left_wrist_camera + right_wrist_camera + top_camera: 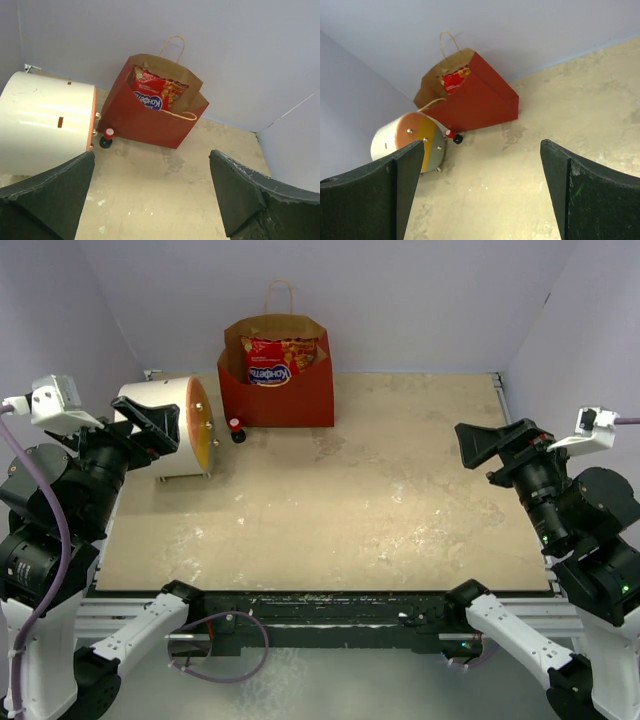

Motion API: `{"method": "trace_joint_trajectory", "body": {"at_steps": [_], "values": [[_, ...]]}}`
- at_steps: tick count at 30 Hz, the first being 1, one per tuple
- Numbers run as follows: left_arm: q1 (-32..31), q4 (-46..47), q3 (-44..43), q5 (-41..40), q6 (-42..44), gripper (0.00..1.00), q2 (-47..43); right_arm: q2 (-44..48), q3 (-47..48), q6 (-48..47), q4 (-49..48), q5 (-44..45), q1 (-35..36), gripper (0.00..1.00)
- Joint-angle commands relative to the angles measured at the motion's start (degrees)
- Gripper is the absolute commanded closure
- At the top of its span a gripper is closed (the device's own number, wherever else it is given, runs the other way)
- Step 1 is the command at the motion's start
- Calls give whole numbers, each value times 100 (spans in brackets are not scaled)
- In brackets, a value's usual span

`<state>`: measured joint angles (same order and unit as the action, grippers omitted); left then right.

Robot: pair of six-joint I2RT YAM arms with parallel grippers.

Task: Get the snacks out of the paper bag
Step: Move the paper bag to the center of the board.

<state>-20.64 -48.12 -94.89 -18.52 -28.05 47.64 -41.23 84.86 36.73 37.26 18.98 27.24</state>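
Observation:
The red paper bag (290, 390) stands upright at the back of the table, its mouth open. It also shows in the left wrist view (150, 117) and the right wrist view (480, 102). A large red snack packet (275, 360) with a blue oval logo sticks up inside it, seen too in the left wrist view (155, 90) and the right wrist view (454, 80). The smaller snacks are hidden. My left gripper (150, 425) is open and empty at the left edge, far from the bag. My right gripper (490, 445) is open and empty at the right.
A white cylinder (165, 425) with an orange end lies on its side left of the bag. A small red-capped black bottle (237, 430) stands between cylinder and bag. Lilac walls close the back and both sides of the beige tabletop (380, 510).

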Motion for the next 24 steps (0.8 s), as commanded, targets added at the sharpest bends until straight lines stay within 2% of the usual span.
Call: {"method": "trace_joint_trajectory", "body": {"at_steps": [1,10,16,20,24], "values": [[20,40,143,-257,-31,1,-60,-56,217,-134,431,256,-51,0],[28,187,521,-122,45,1,-94,-181,491,-198,1263,591,-113,0],[40,275,602,409,-57,1,234,-147,490,-296,1540,682,-151,0],[46,362,575,1016,-537,1,689,-81,362,-414,1521,644,-163,0],[51,845,799,1785,-1503,1,1243,-24,237,-432,1497,570,-178,0]]}}
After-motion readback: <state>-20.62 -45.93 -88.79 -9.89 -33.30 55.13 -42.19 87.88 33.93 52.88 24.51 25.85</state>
